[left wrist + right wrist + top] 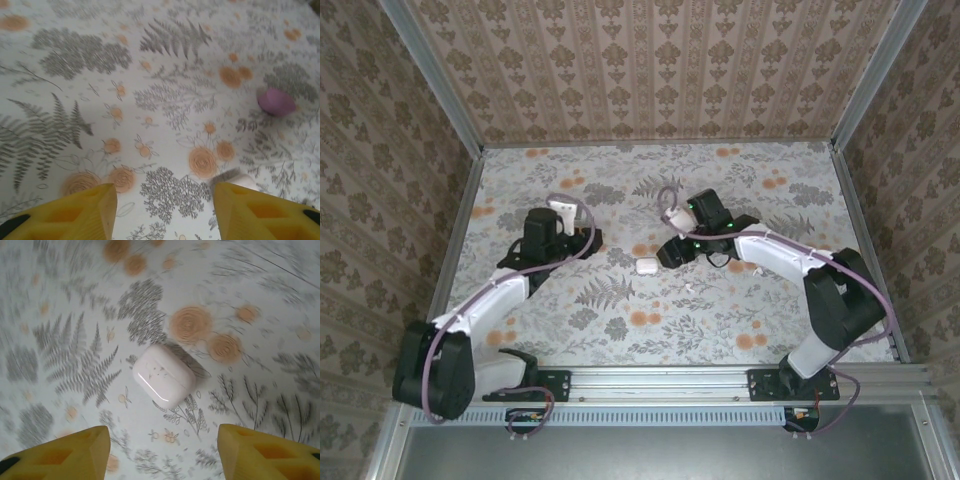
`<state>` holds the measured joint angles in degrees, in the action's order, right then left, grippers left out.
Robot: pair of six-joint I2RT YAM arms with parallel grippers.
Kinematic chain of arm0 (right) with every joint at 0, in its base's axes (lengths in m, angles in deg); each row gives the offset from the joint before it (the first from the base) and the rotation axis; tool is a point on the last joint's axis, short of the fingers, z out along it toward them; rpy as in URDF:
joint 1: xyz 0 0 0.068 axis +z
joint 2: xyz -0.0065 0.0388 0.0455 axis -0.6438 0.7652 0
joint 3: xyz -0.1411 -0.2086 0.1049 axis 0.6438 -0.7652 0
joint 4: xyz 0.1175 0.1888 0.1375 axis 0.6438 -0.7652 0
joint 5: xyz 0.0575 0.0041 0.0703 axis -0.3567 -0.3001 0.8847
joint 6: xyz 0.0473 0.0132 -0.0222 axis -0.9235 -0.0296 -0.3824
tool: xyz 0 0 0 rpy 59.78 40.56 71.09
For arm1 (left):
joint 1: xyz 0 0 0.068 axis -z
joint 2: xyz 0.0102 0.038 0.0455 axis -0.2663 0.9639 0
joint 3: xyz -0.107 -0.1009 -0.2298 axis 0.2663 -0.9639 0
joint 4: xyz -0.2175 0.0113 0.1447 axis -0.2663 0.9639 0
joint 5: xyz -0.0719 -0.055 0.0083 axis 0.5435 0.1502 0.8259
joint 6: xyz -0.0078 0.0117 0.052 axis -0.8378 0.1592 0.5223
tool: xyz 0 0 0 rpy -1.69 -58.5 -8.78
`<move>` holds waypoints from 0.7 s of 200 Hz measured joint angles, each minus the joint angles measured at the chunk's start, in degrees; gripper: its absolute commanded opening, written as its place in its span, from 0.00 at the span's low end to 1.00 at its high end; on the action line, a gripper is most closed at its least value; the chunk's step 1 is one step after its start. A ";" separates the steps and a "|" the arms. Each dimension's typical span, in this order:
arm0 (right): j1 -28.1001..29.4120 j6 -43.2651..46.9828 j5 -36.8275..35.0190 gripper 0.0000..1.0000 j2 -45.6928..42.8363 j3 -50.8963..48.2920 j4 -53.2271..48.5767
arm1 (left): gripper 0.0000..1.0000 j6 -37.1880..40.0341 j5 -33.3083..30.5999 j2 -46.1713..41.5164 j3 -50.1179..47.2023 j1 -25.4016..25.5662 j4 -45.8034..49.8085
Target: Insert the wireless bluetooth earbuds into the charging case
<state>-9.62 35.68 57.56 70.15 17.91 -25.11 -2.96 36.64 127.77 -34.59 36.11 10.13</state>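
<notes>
Two pincers are mine, and both stand with fingers apart and nothing between them. My left pincer (162,195) hangs well up over the flowered table (100,100). Ahead of it and off to one side lies a pink pebble (276,101), untouched. A blurred whitish bit (235,176) sits just at the tip of one finger (260,212); I cannot tell what it is. My right pincer (162,435) looks down on the white case (164,375), which lies closed on the table, ahead of the gap between my fingers and clear of both. From above, the case sits just beside the right pincer, between my two arms. One tiny pale earbud (688,287), if I read so small a speck rightly, lies on the table near the case, on the side toward the bases.
</notes>
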 measured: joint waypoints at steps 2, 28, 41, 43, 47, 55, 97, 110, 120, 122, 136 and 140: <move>0.26 1.60 -0.02 0.65 0.28 0.17 -0.20 | 0.56 -0.07 -0.09 -0.39 -0.11 -0.15 -0.13; 2.08 21.09 0.13 0.69 3.91 2.99 -3.58 | 0.58 -0.61 -1.31 -5.42 -1.25 -1.33 -0.57; 2.34 28.92 0.09 0.69 5.81 5.27 -5.66 | 0.58 -0.61 -2.19 -7.58 -2.08 -1.90 -0.85; 2.34 30.03 0.02 0.69 6.10 5.66 -6.05 | 0.58 -0.63 -2.36 -7.89 -2.27 -2.01 -0.98; 2.34 31.85 0.07 0.69 6.71 6.29 -6.47 | 0.58 -0.63 -2.56 -8.52 -2.60 -2.14 -1.18; 2.34 35.52 0.11 0.69 8.11 7.89 -7.56 | 0.59 -0.63 -2.97 -9.55 -3.37 -2.54 -1.60; 2.34 46.03 0.20 0.69 14.71 12.63 -10.56 | 0.60 -0.66 -3.93 -11.52 -6.01 -4.39 -1.73; 2.58 47.34 -0.02 0.70 16.15 13.16 -11.04 | 0.60 -0.66 -4.00 -11.52 -6.03 -4.98 -1.77; 2.75 48.00 -0.48 0.70 17.05 13.46 -10.99 | 0.60 -0.66 -3.98 -11.52 -6.03 -5.35 -1.77; 2.82 48.15 -0.63 0.70 17.20 13.53 -10.99 | 0.60 -0.66 -3.98 -11.52 -6.03 -5.40 -1.77; 3.21 48.59 -1.49 0.71 18.03 13.68 -10.75 | 0.60 -0.66 -3.98 -11.52 -6.03 -5.79 -1.77; 3.26 48.61 -1.60 0.71 18.18 13.70 -10.71 | 0.60 -0.66 -3.98 -11.52 -6.03 -5.84 -1.77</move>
<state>-6.36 84.29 55.96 88.34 31.61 -35.82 -3.61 32.67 116.25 -40.62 30.28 8.36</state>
